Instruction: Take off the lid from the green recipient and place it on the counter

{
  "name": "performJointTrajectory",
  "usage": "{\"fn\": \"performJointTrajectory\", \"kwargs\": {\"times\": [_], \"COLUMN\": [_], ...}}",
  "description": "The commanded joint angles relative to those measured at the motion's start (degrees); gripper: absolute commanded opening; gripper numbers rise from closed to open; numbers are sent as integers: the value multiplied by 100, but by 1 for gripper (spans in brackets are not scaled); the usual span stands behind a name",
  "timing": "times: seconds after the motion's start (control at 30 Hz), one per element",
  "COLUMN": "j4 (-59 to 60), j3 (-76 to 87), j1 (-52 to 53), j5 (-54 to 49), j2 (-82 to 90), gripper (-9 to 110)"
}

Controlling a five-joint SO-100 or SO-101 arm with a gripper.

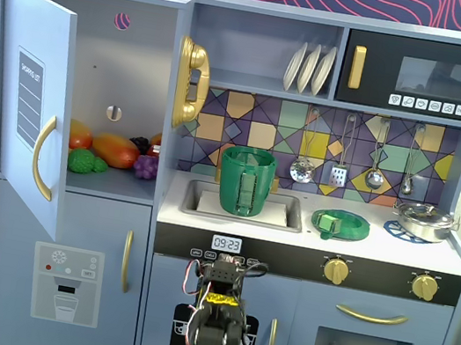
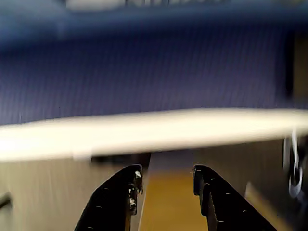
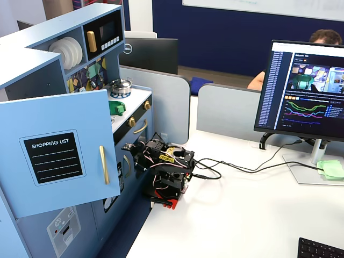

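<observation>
The green recipient (image 1: 246,180) stands upright in the recessed sink, its top open. The dark-green lid (image 1: 340,223) lies flat on the white counter (image 1: 379,243) to the right of the sink, apart from the recipient; it also shows in the other fixed view (image 3: 116,107). My arm (image 1: 217,313) is folded low in front of the kitchen's lower doors, well below the counter. My gripper (image 2: 166,175) is open and empty in the blurred wrist view, with only a pale band and blue surface ahead.
A silver pot (image 1: 424,221) sits on the right burner. The fridge door (image 1: 33,102) hangs open at the left, with toy fruit (image 1: 114,150) inside. Utensils (image 1: 340,161) hang on the back wall. A monitor (image 3: 303,88) and cables (image 3: 236,166) are on the desk.
</observation>
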Motion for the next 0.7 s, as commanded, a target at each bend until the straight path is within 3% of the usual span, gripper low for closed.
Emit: {"fn": "performJointTrajectory", "kwargs": {"times": [0.0,0.3,0.67], "j4": [747,1529,1529], "j3": [79,369,378], "j1": [-70,-53,-9], "j5": [123,114,369], "j2": [299,650,659], "gripper": [1,5,9]}}
